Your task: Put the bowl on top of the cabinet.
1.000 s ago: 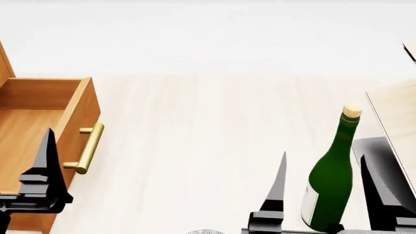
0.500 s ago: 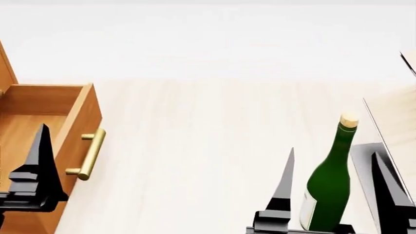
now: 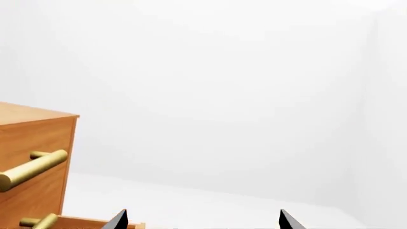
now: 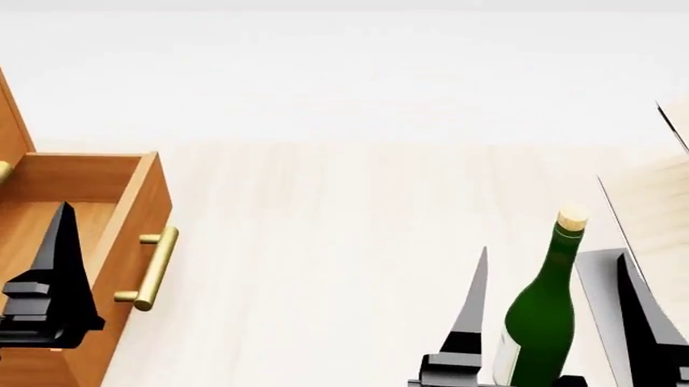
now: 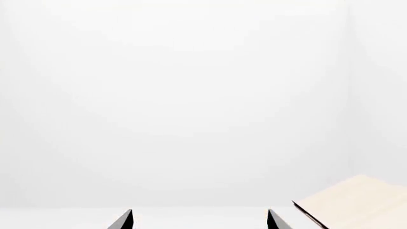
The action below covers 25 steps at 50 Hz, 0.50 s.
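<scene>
Bowl not in any view; nothing placed on cabinet (image 4: 119,210) yet. L gripper (image 3: 200,220) & R gripper (image 5: 198,219): both spread, empty. Whole task left.

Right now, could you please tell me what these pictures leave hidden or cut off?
- The bowl: in no view, so its place cannot be told.
- Cabinet top: cut by the head view's left edge; only a corner shows in the left wrist view.
- Green bottle: base cut by the head view's lower edge.
- Left claw and right claw: only fingertips show, spread apart, holding nothing.
</scene>
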{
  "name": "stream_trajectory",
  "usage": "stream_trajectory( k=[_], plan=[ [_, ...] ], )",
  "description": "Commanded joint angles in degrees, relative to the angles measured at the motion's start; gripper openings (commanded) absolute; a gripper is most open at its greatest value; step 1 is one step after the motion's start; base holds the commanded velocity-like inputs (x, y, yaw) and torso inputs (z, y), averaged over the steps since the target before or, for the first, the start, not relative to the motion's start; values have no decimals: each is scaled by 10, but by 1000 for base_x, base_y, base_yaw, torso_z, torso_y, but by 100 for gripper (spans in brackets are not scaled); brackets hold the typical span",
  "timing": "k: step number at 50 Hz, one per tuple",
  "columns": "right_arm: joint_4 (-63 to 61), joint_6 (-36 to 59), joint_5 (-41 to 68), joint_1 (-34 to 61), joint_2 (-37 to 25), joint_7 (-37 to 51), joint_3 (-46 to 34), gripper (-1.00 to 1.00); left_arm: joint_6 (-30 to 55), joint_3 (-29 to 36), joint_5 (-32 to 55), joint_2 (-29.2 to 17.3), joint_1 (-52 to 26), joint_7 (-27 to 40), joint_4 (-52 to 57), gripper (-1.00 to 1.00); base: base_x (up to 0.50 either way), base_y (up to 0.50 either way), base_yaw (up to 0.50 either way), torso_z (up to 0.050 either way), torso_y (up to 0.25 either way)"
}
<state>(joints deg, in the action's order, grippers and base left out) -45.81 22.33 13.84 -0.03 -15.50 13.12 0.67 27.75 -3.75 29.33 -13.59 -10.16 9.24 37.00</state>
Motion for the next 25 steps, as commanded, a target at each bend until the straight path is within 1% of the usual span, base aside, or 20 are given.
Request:
stream_trajectory(
  k=[1,6,8,10,12,14,22,25],
  plan=[
    [1,-5,0,-2,-6,4,-2,100,2,-1,14,-6,0,5,-1,100,0,0,0,50,0],
    [7,-11,3,-4,-7,5,0,100,9,-1,16,-12,-13,9,-3,100,0,0,0,50,0],
    [7,-11,2,-4,-8,7,0,100,41,-3,34,-22,-38,16,0,100,0,0,0,50,0],
    [7,-11,2,-4,-8,8,-1,100,41,-3,34,-23,-38,17,0,100,0,0,0,50,0],
    [6,-11,5,-6,-9,9,2,100,83,-13,62,-35,-75,31,10,100,0,0,0,50,0],
    [6,-10,7,-5,-9,10,3,100,106,-16,77,-42,-95,39,15,100,0,0,0,15,0],
    [7,-10,12,-7,-13,13,6,100,156,-25,124,-58,-131,50,30,100,0,0,0,1,0],
    [5,-9,12,-9,-15,14,6,100,175,-32,166,-67,-156,31,22,100,0,0,0,0,0]
  ],
)
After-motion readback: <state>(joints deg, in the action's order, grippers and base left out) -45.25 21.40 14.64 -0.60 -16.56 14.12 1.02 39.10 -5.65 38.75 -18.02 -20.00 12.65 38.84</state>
